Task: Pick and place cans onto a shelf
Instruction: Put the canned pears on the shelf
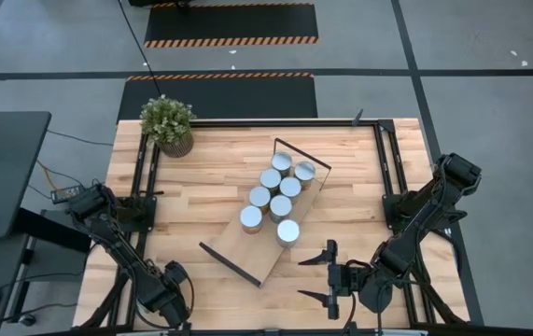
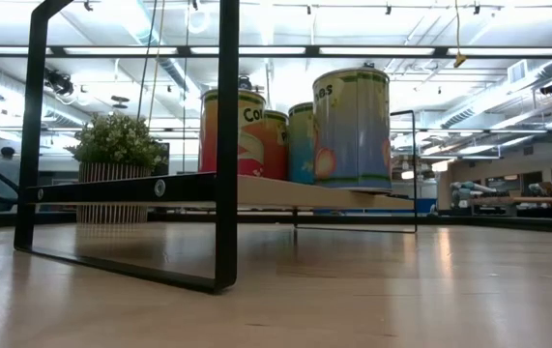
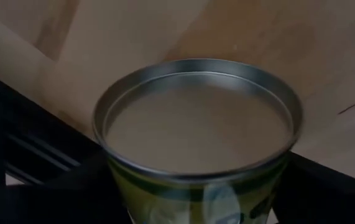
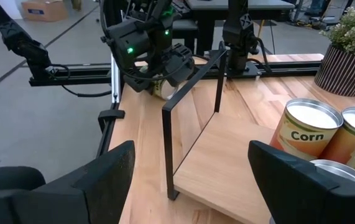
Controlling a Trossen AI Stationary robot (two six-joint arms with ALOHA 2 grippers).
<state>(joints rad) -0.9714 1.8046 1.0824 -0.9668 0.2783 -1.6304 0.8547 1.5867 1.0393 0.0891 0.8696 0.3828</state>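
While clamped around a single can (image 3: 199, 124) at the near left corner of the table (image 1: 359, 187), well apart from the shelf (image 1: 245, 254): left gripper (image 1: 168, 287), dark fingers pressed against both sides of the tin.

Pick step, judged all but complete; placing not yet begun.

Called for next, on this reading: lifting clear of the table edge, carrying inward to the shelf, then setting down upright on the bare board at its near end. Care needed beside the cluster of cans (image 1: 281, 206) standing there in two rows, and around the black wire end frame (image 4: 189, 118) on the way in.

Parked at the near right of the table: right gripper (image 1: 303, 277), fingers spread wide, holding nothing.

Given only by the high view: whole layout, with the shelf lying diagonally mid-table, a potted plant (image 1: 167, 123) at the far left corner, and both arms at the near edge. Held can hidden there under the left arm.

Given only by the left wrist view: held can up close, with shiny silver top and a green and yellow label.

Given only by the right wrist view: left gripper seen from across the table, its can seemingly tilted, plus the word "Corn" on a shelved tin.

Given only by the low view: board raised off the tabletop on its frames. Neither gripper in sight there.
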